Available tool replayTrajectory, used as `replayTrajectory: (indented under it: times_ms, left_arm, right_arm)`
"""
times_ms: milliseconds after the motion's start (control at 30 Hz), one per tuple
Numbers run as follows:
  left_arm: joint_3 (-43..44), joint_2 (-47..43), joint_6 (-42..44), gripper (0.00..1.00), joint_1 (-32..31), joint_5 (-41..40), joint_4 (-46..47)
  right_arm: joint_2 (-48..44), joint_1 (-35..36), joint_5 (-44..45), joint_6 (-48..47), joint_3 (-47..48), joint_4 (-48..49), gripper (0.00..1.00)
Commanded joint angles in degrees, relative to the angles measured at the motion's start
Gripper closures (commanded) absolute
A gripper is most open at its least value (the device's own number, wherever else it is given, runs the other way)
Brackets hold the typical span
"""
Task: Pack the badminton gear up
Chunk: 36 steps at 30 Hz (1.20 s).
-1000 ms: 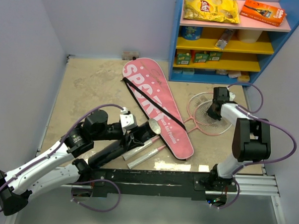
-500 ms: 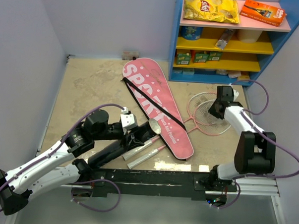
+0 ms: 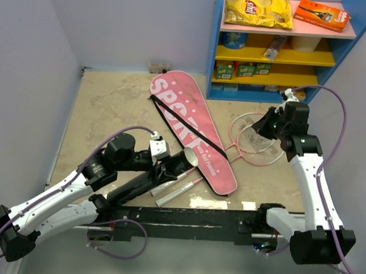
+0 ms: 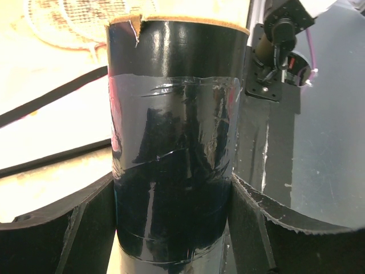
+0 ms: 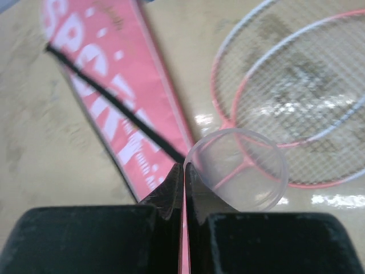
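Beige tabletop (image 3: 111,103), blue shelf unit (image 3: 214,53) at rear. Long black tube (image 3: 138,183) is clamped in L gripper (image 3: 162,170), its open end over the edge of the pink SPORT bag (image 3: 189,128). Clear round cap (image 5: 239,168) is pinched at its rim by R gripper (image 5: 183,171), above two pink rackets (image 3: 256,137) lying just right of the bag.

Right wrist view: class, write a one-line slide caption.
Right gripper pinches a clear round cap by its rim above two pink rackets and the pink bag.
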Motion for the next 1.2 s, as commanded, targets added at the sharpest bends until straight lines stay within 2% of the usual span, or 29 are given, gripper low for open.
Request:
replayTrajectory:
  times_ms: [0,133,367,700,867,1167]
  left_arm:
    - [2.35,-0.28,-0.22,0.77,-0.26,4.29,2.72]
    - [2.35,-0.19,0.30,0.77,-0.34,6.67,3.07]
    - [2.18,0.08,0.57,0.77,-0.34,11.23,3.43]
    - [2.00,-0.36,1.00,0.76,-0.26,15.02,4.13]
    - [1.91,-0.80,0.92,0.76,-0.34,17.13,4.66]
    - [1.91,-0.36,0.92,0.76,-0.26,17.04,4.75]
  right_arm:
    - [-4.26,2.91,-16.34,-4.00,5.85,-6.60,1.00]
    - [-6.81,9.32,-23.19,-2.78,8.76,-7.67,1.00]
    - [-9.53,20.83,-32.07,2.84,7.63,-2.14,1.00]
    - [-12.17,28.32,-38.41,8.82,2.62,7.35,1.00]
    - [-13.40,32.87,-38.86,13.65,-0.54,14.37,1.00]
    - [-11.65,45.09,-31.04,15.86,-0.38,16.68,1.00]
